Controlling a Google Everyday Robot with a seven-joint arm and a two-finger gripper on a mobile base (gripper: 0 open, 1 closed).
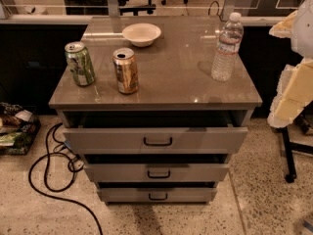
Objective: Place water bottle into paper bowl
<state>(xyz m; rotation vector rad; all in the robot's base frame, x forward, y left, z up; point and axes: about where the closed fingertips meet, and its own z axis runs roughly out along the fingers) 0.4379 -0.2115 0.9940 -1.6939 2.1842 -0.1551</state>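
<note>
The water bottle (pixel 227 48) stood upright and free at about 3 o'clock on the glossy cabinet top (pixel 171 77), close to the right edge. The paper bowl (pixel 141 34) sat empty at about 12 o'clock, near the back edge, well apart from the bottle. 2 cans stood toward 8 o'clock: a green can (pixel 80 64) and, just beside it, a gold can (pixel 125 71).

The gripper (pixel 292 89) showed only as a pale, blurred shape at the far right of the view, at 3 o'clock from the bottle and clear of it. Whether it was open or closed could not be told, and it seemed to hold nothing.

The task looked unstarted. The likeliest failures:
- **Tipping at the grasp:** the bottle was tall and narrow, so a sideways nudge could knock it over or off the right edge.
- **Bowl shifting:** the bowl was shallow and probably light, so a bottle set down on its rim could flip it or push it toward the back edge.
- **Toppling on release:** an upright bottle in so low a bowl might fall if let go at a tilt.
</note>
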